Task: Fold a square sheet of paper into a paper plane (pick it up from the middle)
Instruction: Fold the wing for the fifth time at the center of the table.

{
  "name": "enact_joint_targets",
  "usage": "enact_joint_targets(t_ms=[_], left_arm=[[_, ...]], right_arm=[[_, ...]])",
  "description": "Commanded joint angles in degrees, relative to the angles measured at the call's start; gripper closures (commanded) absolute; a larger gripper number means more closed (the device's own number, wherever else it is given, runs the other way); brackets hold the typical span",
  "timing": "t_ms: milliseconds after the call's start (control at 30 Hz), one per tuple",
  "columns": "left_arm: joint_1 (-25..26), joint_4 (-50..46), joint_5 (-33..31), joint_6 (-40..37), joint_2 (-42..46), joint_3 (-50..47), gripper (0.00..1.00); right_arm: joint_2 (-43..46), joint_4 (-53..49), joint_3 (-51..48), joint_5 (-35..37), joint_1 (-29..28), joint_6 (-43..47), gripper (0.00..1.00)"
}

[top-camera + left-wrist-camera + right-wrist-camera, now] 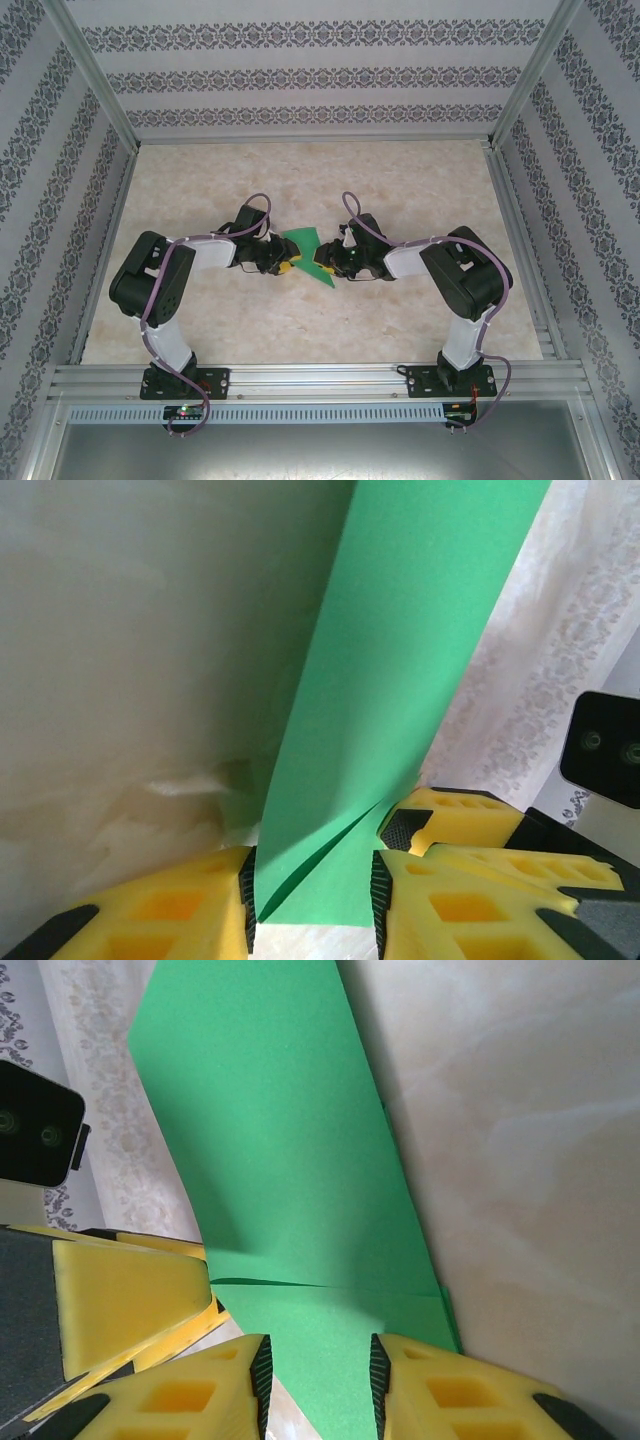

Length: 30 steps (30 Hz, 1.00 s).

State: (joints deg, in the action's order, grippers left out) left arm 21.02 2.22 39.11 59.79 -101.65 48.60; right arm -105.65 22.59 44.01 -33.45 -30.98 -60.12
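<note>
Your left gripper [312,885] and right gripper [318,1365] are each part open at the green paper [303,243]; you have open tabletop [300,175] on every side.

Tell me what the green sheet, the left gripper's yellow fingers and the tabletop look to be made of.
Green sheet: thin matte paper, judging by its sharp crease and faint grain. Left gripper's yellow fingers: probably moulded or printed plastic, matte, with hollow cells. Tabletop: smooth beige marble-pattern surface, possibly laminate; the look leaves it open.

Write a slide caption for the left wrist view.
Left gripper at the folded green paper sheet, its yellow fingers apart.
</note>
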Motion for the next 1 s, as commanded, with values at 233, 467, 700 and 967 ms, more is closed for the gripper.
enact_joint_targets(t_ms=[233, 467, 700, 967], left_arm=[[-0.1, 8.24, 3.94, -2.7, -0.74, -0.43, 0.67], [-0.09, 8.64, 4.73, -3.47, -1.01, -0.37, 0.74], [-0.01, 9.29, 5.01, -4.41, -0.31, -0.7, 0.74], [-0.08, 6.99, 5.27, -4.8, -1.01, 0.09, 0.86]], right_arm=[[-1.28, -0.34, -1.6, -1.7, 1.19, 1.46, 0.65], [1.35, -3.81, -0.08, -0.48, 1.31, 7.4, 0.55], [1.87, -6.07, 1.78, 0.23, 1.28, 11.2, 0.53], [3.76, -6.68, 2.19, 1.13, 1.21, 16.09, 0.46]])
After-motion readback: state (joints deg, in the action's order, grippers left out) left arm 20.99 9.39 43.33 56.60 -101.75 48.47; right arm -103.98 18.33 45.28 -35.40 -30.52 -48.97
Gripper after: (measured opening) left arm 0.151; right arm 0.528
